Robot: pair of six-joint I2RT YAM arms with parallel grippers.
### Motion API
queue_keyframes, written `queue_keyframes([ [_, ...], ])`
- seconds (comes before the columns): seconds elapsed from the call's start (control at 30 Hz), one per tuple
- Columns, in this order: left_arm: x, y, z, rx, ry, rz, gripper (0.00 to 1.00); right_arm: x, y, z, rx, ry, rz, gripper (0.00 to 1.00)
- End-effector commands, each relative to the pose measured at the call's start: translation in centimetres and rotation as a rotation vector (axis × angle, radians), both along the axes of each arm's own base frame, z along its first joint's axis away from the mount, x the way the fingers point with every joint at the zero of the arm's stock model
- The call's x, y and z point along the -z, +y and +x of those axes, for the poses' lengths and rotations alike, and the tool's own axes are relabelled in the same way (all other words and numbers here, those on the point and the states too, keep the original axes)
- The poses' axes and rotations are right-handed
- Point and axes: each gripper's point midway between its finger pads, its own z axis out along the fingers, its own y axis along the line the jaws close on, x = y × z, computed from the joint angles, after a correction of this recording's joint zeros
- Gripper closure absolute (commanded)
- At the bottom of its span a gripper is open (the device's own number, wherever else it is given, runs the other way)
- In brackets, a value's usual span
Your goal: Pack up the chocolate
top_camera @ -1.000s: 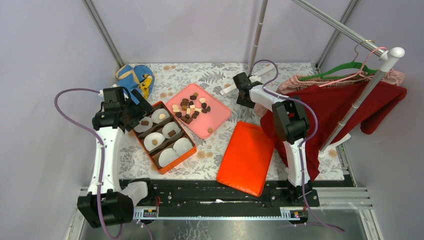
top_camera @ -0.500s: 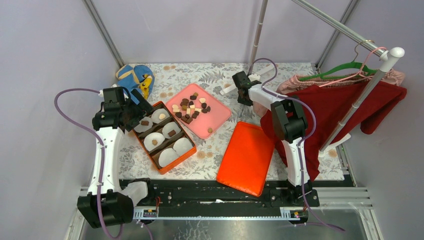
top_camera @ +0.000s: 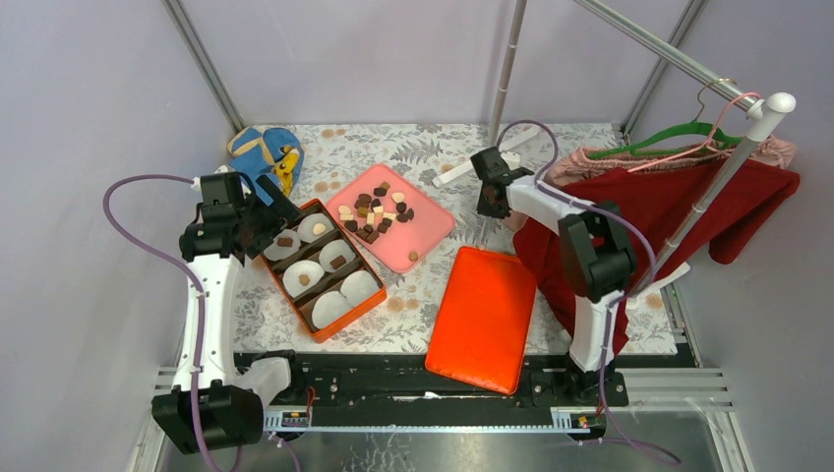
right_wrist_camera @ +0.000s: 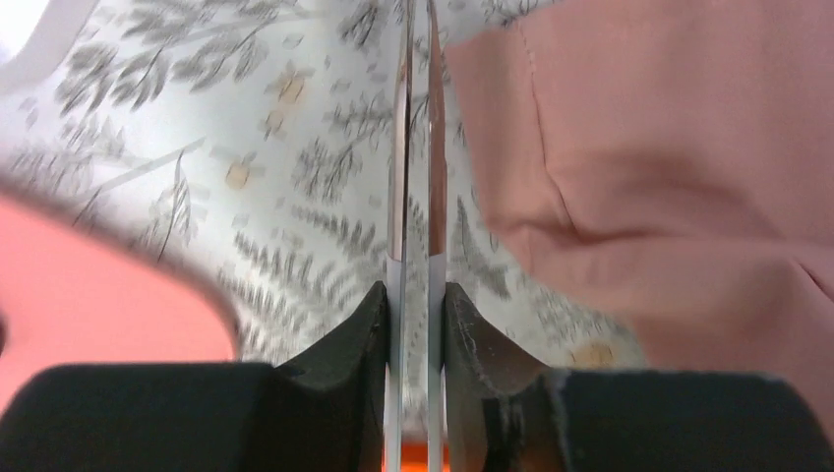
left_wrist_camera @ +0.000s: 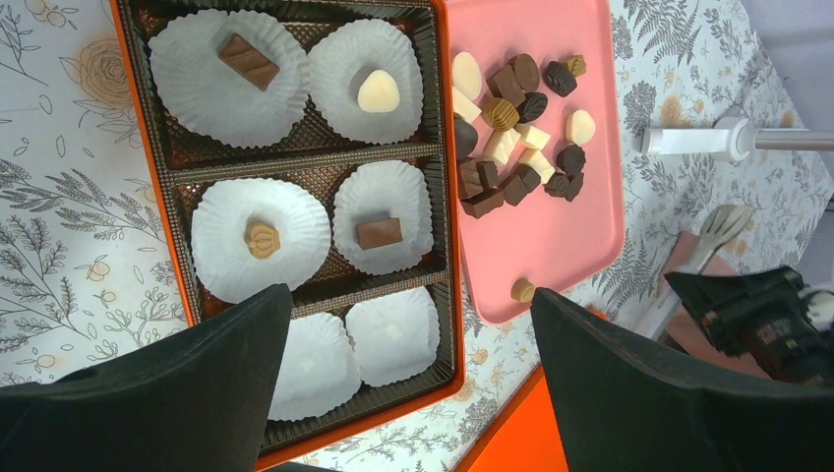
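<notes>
Right gripper [top_camera: 492,192] clenched on thin metal tongs [right_wrist_camera: 413,147], blades pressed together, long axis straight ahead. Small brown and cream chocolate pieces [top_camera: 375,213] heaped on pink plastic tray [top_camera: 431,231] — toward its left. Left gripper [top_camera: 260,228] spread, empty — over orange compartment box [top_camera: 352,319].

Floral table [top_camera: 413,295] bears orange box [left_wrist_camera: 305,162]; pink tray [top_camera: 433,228]; orange lid [top_camera: 482,315]; bag [top_camera: 258,149].

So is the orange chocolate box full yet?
Not full. Four paper cups in the orange box hold one chocolate each; the two at its near end look empty.
</notes>
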Motion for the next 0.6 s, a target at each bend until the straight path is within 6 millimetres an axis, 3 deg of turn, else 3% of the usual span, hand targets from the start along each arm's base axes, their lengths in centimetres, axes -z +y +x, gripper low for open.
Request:
queue_keyframes([
  [0.0, -1.0, -0.1, 0.4, 0.020, -0.051, 0.018, 0.01, -6.5, 1.2, -1.1, -0.172, -0.130, 0.099, 1.00],
  [0.27, -1.0, -0.3, 0.4, 0.027, -0.054, 0.004, 0.01, -10.1, 3.9, -6.8, -0.480, -0.077, 0.250, 1.00],
  [0.57, -0.9, -0.6, 0.2, 0.035, -0.056, -0.006, 0.01, -13.1, 9.0, -12.3, -0.795, 0.034, 0.373, 0.99],
])
